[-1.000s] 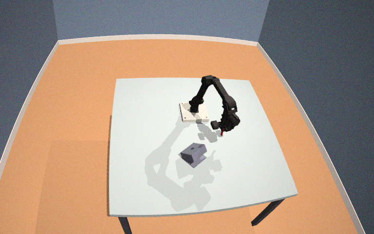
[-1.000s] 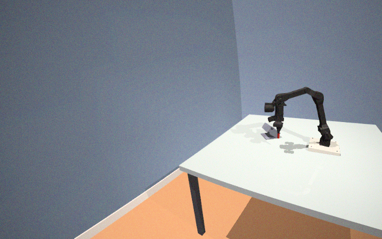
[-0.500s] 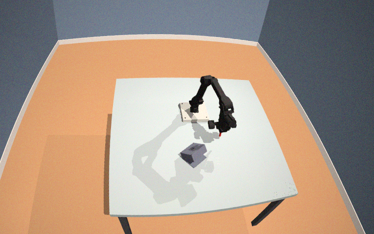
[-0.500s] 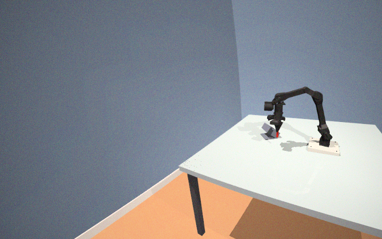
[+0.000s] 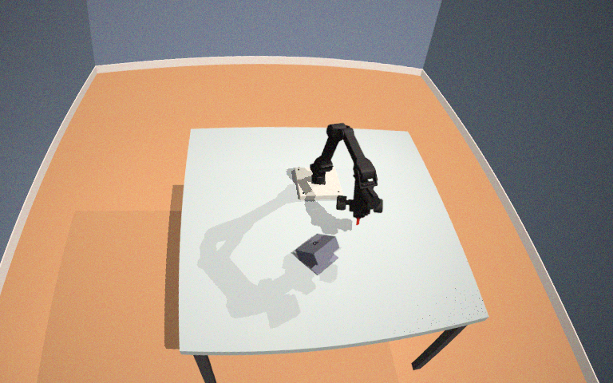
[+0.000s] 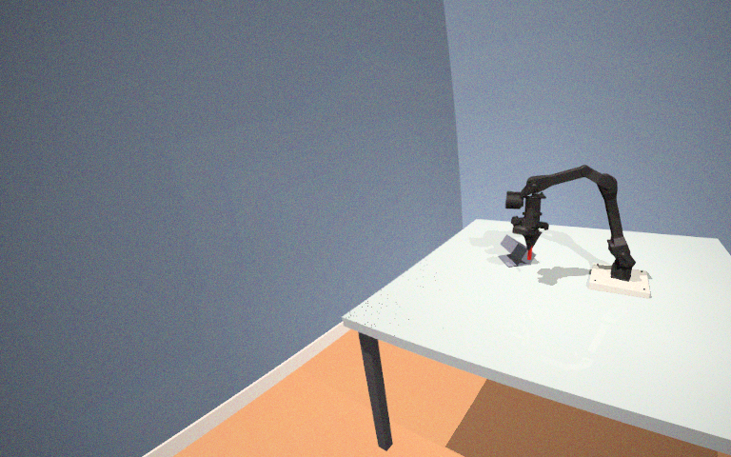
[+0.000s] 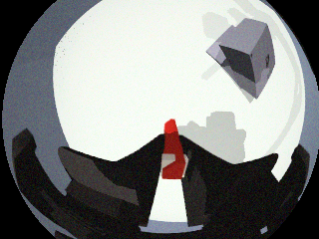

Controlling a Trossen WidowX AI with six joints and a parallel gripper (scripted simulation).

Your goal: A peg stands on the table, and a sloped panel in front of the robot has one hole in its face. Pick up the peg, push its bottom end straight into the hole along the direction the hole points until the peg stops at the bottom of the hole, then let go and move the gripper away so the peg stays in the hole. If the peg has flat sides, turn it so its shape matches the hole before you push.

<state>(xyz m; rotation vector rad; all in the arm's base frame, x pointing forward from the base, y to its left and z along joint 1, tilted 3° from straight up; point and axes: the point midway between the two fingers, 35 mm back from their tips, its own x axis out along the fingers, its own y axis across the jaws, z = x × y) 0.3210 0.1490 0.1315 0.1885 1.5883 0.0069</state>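
My gripper [image 5: 358,217] [image 6: 530,248] [image 7: 170,138] is shut on the red peg [image 5: 357,221] [image 6: 529,253] [image 7: 170,126], whose lower end sticks out below the fingertips. The peg is held above the table and points down. The grey-purple sloped panel [image 5: 322,243] [image 6: 513,243] [image 7: 261,45] stands on the table. In the top view it is below and left of the peg; in the wrist view it is at the upper right. Its small dark hole [image 5: 314,243] [image 7: 267,61] shows in the sloped face. The shape of the hole is too small to tell.
The pale table [image 5: 397,279] [image 6: 484,328] carries the arm's white base plate [image 5: 332,187] [image 6: 603,283], which lies behind the panel in the top view. Shadows of the arm fall across the table around the panel.
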